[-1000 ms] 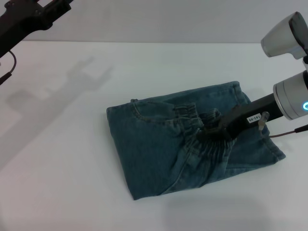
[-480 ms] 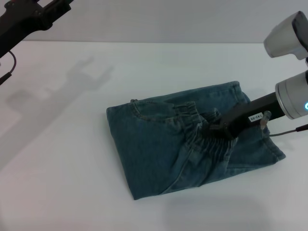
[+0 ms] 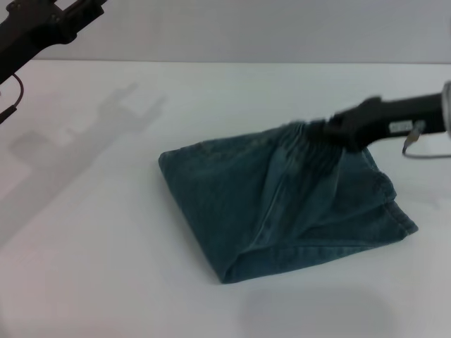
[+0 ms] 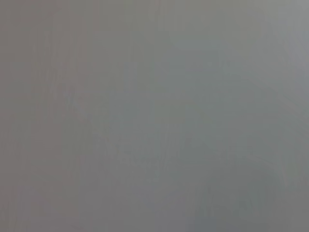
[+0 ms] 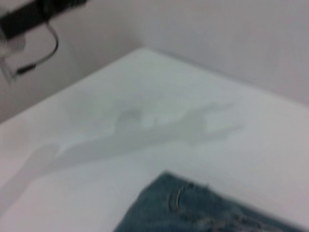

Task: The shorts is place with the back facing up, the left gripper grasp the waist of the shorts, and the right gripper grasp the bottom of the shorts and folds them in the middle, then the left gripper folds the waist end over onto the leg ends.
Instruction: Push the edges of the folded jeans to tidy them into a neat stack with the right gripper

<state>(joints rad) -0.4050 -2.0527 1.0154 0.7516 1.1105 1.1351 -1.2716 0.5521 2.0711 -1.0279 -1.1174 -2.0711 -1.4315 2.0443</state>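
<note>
1. Tabletop (image 3: 106,246): plain white and matte, it fills nearly all of my head view. A pale grey wall (image 3: 246,28) runs behind its far edge. A soft shadow (image 3: 106,120) of an arm lies across the table's left part.
2. The shorts (image 3: 232,204): faded blue denim, lying right of centre on the table and folded into a rough wedge. The left corner lies flat, while the far right part is pulled up off the surface like a tent, with creases running up to the grip. A stitched edge (image 3: 398,211) rests on the table at the near right; I cannot tell whether it is a leg hem. My right wrist view catches a flat denim corner (image 5: 193,212) on the white surface.
3. The right gripper (image 3: 330,132): a black claw coming in from the right edge, raised above the table. Its jaws are closed tight on the denim and hold it off the surface.
4. The left gripper (image 3: 77,10): parked high at the far left corner, well apart from the shorts. It is open.
5. The waist (image 3: 303,141): a gathered, ruffled band, bunched just beside the right gripper's tips and lifted clear of the table.
</note>
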